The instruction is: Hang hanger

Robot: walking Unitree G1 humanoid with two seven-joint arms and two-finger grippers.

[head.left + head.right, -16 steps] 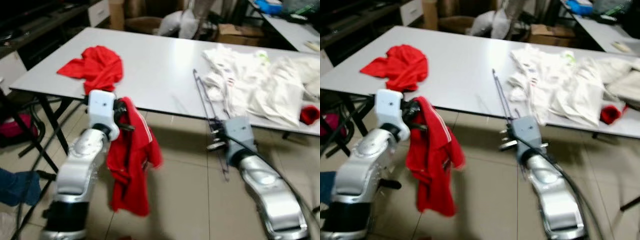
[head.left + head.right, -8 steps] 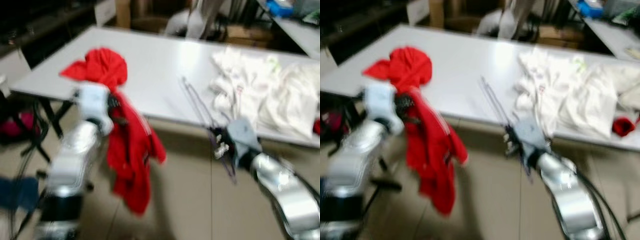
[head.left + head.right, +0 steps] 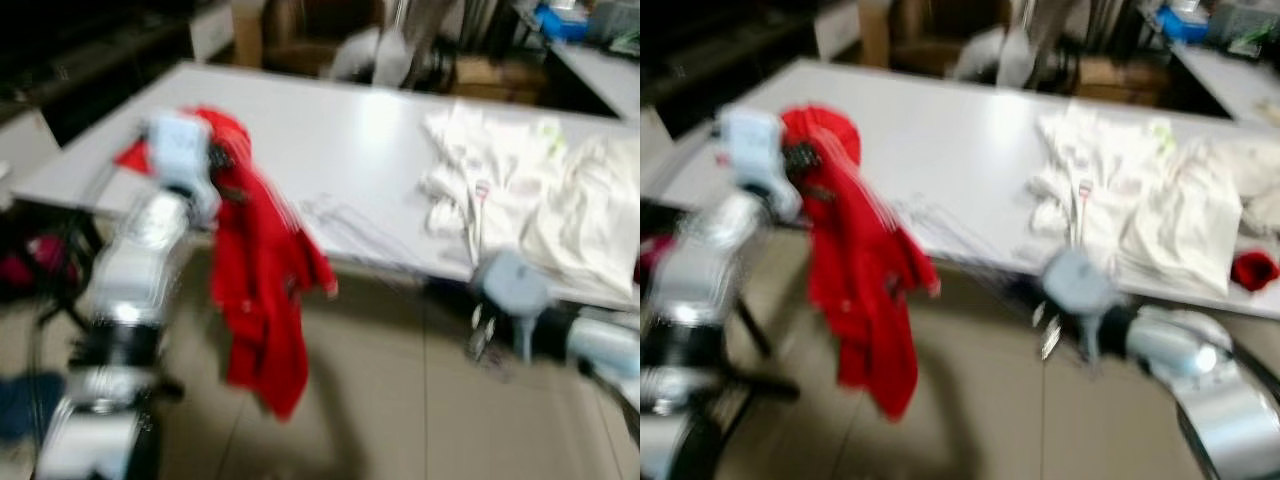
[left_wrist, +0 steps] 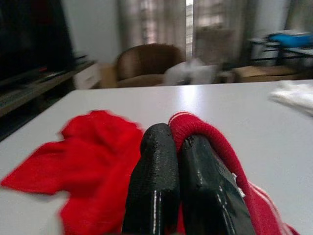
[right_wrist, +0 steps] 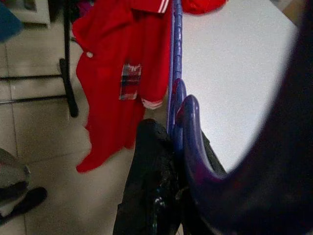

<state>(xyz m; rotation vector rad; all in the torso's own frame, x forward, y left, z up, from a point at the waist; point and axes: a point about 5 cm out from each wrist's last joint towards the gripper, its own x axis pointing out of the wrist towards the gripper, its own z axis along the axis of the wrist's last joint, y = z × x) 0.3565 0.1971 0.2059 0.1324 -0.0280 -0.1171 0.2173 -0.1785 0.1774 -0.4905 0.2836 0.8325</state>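
My left gripper [image 3: 215,165] is raised at the table's front left edge, shut on the collar of a red shirt [image 3: 260,290] that hangs toward the floor. In the left wrist view the fingers [image 4: 154,166] pinch the red ribbed collar [image 4: 195,129]. My right gripper [image 3: 480,335] sits low in front of the table, shut on a thin hanger [image 3: 350,225] that reaches left toward the shirt. The right wrist view shows that blue hanger [image 5: 175,73] beside the fingers [image 5: 149,176], pointing at the hanging red shirt [image 5: 124,73]. Both eye views are blurred.
A second red garment [image 4: 93,147] lies on the white table [image 3: 330,130] behind my left gripper. A pile of white clothes [image 3: 510,180] covers the table's right part, with a small red item [image 3: 1252,270] at its edge. Dark table legs [image 5: 68,73] stand below left.
My left arm has lifted the red shirt higher, up to the table edge. My right arm has swung the hanger round to point left toward the shirt. The view has also shifted and blurred.
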